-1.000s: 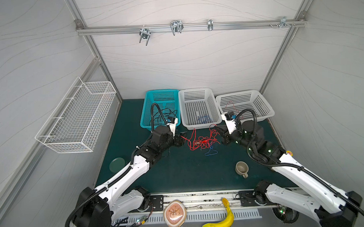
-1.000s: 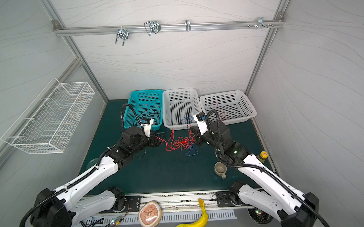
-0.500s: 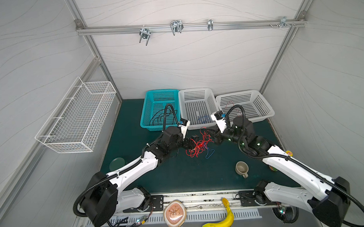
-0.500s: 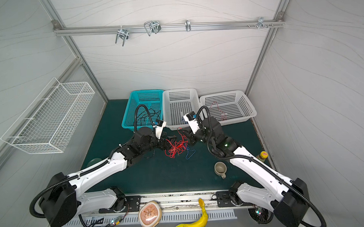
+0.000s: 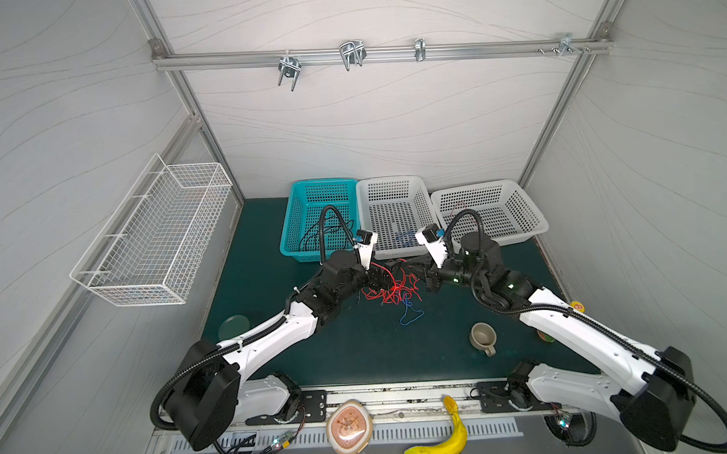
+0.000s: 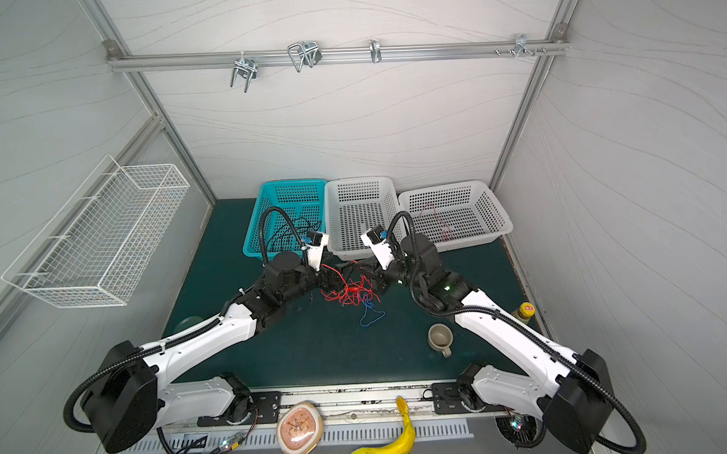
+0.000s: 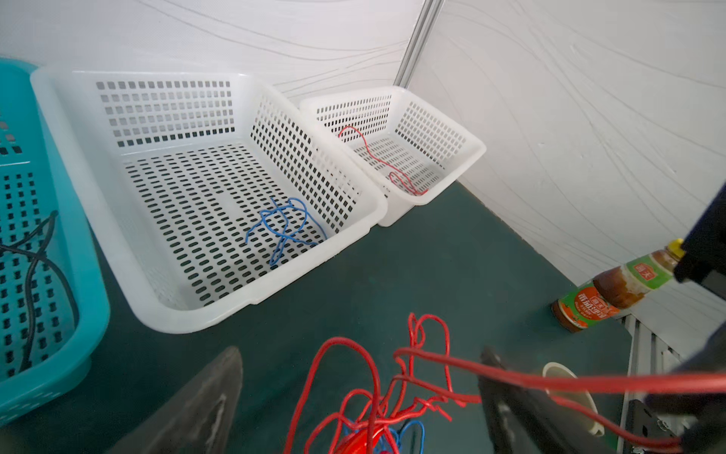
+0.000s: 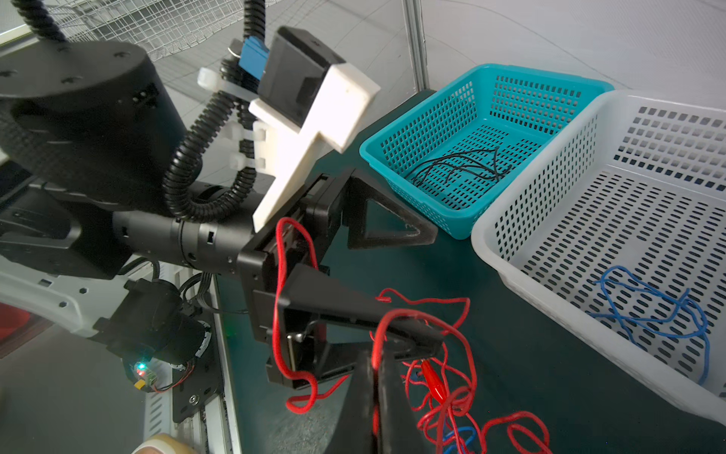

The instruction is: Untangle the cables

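Tangled cables (image 5: 391, 291) at centre of both top views, on green mat (image 5: 358, 353). Left gripper (image 8: 432, 285) spread wide, red strand (image 8: 279, 275) draped over one finger (image 8: 353, 310). Right gripper (image 8: 375, 365) pressed together, pinching a red strand.

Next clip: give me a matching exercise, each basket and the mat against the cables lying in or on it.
Column one:
1. teal basket
2. middle white basket
3. right white basket
4. green mat

Column two:
A. single red cable
B. black cables
C. mostly red tangle
D. blue cable

Pairs: 1-B, 2-D, 3-A, 4-C
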`<action>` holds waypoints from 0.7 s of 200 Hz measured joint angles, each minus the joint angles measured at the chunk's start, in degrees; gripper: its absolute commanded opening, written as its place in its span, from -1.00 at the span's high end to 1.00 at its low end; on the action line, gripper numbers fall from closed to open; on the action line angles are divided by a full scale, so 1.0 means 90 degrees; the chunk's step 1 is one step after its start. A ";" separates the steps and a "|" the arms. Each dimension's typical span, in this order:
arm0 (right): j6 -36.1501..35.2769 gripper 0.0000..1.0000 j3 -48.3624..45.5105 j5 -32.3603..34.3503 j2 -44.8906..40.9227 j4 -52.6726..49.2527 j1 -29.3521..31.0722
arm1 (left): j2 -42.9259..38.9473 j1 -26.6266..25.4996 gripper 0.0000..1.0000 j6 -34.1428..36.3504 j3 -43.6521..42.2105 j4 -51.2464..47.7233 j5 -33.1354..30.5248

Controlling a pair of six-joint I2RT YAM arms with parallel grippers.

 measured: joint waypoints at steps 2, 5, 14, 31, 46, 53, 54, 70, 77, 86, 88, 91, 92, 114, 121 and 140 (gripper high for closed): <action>0.0000 1.00 0.0000 -0.0017 0.0007 0.0002 0.0000 | 0.0000 0.0000 -0.86 0.0007 -0.0007 0.0032 0.0007; 0.0000 1.00 0.0000 -0.0041 0.0015 0.0005 0.0000 | 0.0000 0.0000 -0.85 0.0007 -0.0015 0.0063 0.0024; 0.0002 1.00 0.0000 -0.0131 0.0044 0.0007 0.0000 | 0.0000 0.0000 -0.83 0.0012 -0.0019 0.0131 0.0046; 0.0005 1.00 0.0000 -0.0289 0.0068 0.0044 0.0000 | 0.0002 0.0000 -0.78 0.0012 -0.0019 0.0248 0.0041; 0.0007 1.00 0.0000 -0.0408 0.0070 0.0073 0.0000 | 0.0022 0.0000 -0.68 0.0010 -0.0019 0.0333 -0.0002; 0.0007 1.00 0.0000 -0.0457 0.0073 0.0087 0.0000 | 0.0039 0.0000 -0.61 0.0010 -0.0019 0.0381 -0.0015; 0.0007 1.00 0.0000 -0.0461 0.0073 0.0090 0.0000 | 0.0044 -0.0002 -0.59 0.0012 -0.0019 0.0393 -0.0019; 0.0007 1.00 0.0000 -0.0517 0.0075 0.0109 0.0000 | 0.0095 -0.0012 -0.35 0.0032 -0.0019 0.0500 -0.0044; 0.0007 1.00 0.0000 -0.0529 0.0075 0.0117 0.0002 | 0.0117 -0.0012 -0.19 0.0032 -0.0019 0.0517 -0.0053; 0.0010 1.00 0.0000 -0.0549 0.0083 0.0121 0.0005 | 0.0141 -0.0012 0.00 -0.0056 -0.0019 0.0534 -0.0046; 0.0010 1.00 0.0000 -0.0554 0.0085 0.0124 0.0005 | 0.0146 -0.0012 0.04 -0.0002 -0.0019 0.0532 -0.0058; 0.0007 1.00 0.0000 -0.0561 0.0087 0.0124 0.0007 | 0.0151 -0.0012 0.10 0.0015 -0.0019 0.0534 -0.0053; 0.0010 1.00 0.0000 -0.0563 0.0092 0.0126 0.0007 | 0.0155 -0.0012 0.12 -0.0049 -0.0019 0.0544 -0.0046; 0.0010 1.00 0.0000 -0.0563 0.0143 0.0136 0.0012 | 0.0199 -0.0012 0.45 -0.0017 -0.0017 0.0554 -0.0005; 0.0010 1.00 0.0000 -0.0559 0.0168 0.0138 0.0012 | 0.0204 -0.0012 0.54 0.0000 -0.0017 0.0549 0.0012; 0.0010 1.00 0.0000 -0.0527 0.0221 0.0141 0.0017 | 0.0206 -0.0012 0.71 -0.0005 -0.0017 0.0546 0.0046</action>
